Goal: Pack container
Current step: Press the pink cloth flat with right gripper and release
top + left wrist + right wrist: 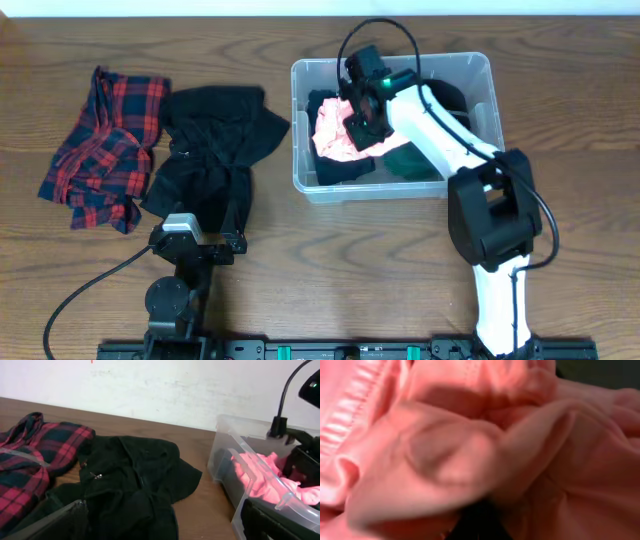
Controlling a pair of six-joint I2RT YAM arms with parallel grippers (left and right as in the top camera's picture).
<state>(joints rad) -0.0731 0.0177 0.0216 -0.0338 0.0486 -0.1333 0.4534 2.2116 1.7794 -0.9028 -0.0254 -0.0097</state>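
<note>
We see the right gripper [362, 127] pinched closed, arm bent down into the container [299, 120], nose in the pink garment [332, 136]; its wrist cam shows only folds. Left gripper [198, 236] spread wide

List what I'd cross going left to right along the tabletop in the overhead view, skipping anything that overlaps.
red plaid garment → black garment → clear container

Left arm [170, 296] crouching at the table's [330, 255] near edge, left gripper [195, 233] gaping wide, right arm [440, 140] reaching forward, right gripper [362, 128] pointing down, jaws pressing together.
</note>
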